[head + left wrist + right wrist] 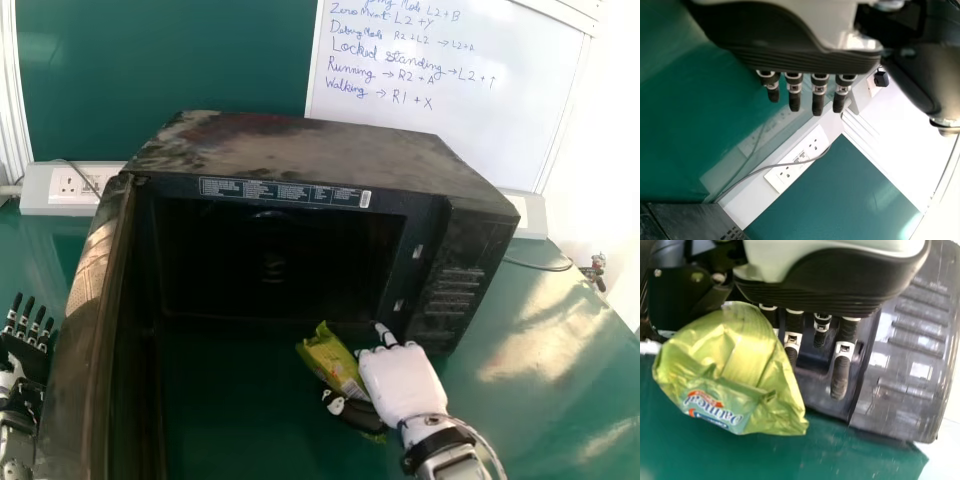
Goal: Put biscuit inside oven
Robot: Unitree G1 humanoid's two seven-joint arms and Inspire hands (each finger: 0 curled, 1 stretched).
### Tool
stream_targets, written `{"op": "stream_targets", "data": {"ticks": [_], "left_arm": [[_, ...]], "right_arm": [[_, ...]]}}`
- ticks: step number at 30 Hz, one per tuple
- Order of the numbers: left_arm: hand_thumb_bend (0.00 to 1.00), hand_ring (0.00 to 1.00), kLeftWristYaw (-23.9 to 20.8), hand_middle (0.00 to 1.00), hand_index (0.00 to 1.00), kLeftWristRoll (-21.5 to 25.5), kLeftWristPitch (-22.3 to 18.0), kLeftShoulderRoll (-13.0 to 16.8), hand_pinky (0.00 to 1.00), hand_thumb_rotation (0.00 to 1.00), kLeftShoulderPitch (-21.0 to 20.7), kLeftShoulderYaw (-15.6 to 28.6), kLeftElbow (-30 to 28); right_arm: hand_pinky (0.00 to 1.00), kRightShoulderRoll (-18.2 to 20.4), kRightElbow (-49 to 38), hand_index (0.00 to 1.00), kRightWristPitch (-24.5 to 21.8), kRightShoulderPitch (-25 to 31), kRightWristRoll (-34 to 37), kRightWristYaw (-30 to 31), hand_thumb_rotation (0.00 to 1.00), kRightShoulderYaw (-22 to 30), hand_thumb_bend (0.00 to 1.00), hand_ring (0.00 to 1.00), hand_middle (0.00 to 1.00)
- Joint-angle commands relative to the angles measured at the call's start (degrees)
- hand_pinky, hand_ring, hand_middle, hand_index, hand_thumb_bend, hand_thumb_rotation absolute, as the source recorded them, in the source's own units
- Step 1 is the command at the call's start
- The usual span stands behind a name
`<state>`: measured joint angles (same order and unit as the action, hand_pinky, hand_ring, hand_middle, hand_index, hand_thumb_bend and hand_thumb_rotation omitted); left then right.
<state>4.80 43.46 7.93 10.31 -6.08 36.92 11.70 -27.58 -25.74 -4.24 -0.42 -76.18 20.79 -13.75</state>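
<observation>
My right hand (402, 384) is in front of the open black microwave oven (320, 160), near the cavity's lower right corner. It holds a yellow-green biscuit packet (328, 356) between thumb and fingers, with the packet on the hand's left side. From the right wrist view, the packet (735, 370) bulges beside the fingers of the right hand (840, 370), partly covering the thumb. Idle at the far left, my left hand (28, 345) has straight fingers; it also shows in the left wrist view as the left hand (818, 95).
The oven door (85, 330) stands swung open on the left, between my left hand and the cavity. The control panel (460, 290) is right of the opening. Behind the oven are a socket strip (70, 200) and a whiteboard (450, 110). A green table (540, 390) lies beneath.
</observation>
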Motion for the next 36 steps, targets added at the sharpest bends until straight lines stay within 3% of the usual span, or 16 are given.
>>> {"op": "stream_targets", "data": {"ticks": [1,11,15,17,19,27,29,36], "left_arm": [[0.5,0.74,-1.57,0.44,0.55,-0.84,1.71,-1.1,0.69,0.0,1.26,-0.37,2.03],[0.5,0.73,-1.68,0.44,0.55,-0.86,1.69,-1.14,0.68,0.0,1.04,-0.36,2.41],[0.5,0.73,-1.61,0.44,0.55,-0.45,1.96,-1.36,0.68,0.0,1.23,-0.36,1.77],[0.5,0.73,-1.54,0.44,0.55,-0.42,1.98,-1.36,0.68,0.0,1.27,-0.38,1.72],[0.5,0.73,-1.38,0.44,0.55,-0.65,1.81,-1.28,0.69,0.0,1.26,-0.48,1.89],[0.5,0.74,-1.19,0.44,0.55,-0.88,1.6,-1.23,0.7,0.0,1.27,-0.53,2.14],[0.5,0.73,-1.55,0.44,0.55,-0.82,1.77,-1.32,0.69,0.0,1.23,-0.49,2.01],[0.5,0.73,-1.04,0.44,0.55,-1.01,1.53,-1.34,0.7,0.0,1.48,-0.66,1.94]], "right_arm": [[0.39,-0.24,-1.04,0.49,0.2,-0.09,0.36,-0.91,0.0,0.86,0.53,0.39,0.48],[0.35,-0.06,-1.06,0.53,0.69,-1.02,1.32,-2.54,0.0,1.69,0.52,0.37,0.41],[0.36,0.02,-0.61,0.53,0.86,-1.46,1.74,-3.29,0.0,1.64,0.52,0.38,0.41],[0.36,0.14,-0.41,0.5,0.89,-1.7,1.88,-3.49,0.0,1.61,0.53,0.37,0.46],[0.36,0.4,-0.17,0.52,0.89,-1.94,2.01,-3.78,0.0,1.58,0.52,0.37,0.42],[0.38,1.36,0.95,0.53,0.64,-3.62,2.7,-3.3,0.0,1.22,0.52,0.38,0.41],[0.37,1.69,1.43,0.5,0.63,-4.29,2.9,-3.5,0.0,1.03,0.53,0.37,0.46],[0.39,3.06,2.5,0.49,0.44,-7.05,3.49,-3.03,0.0,0.61,0.53,0.38,0.48]]}}
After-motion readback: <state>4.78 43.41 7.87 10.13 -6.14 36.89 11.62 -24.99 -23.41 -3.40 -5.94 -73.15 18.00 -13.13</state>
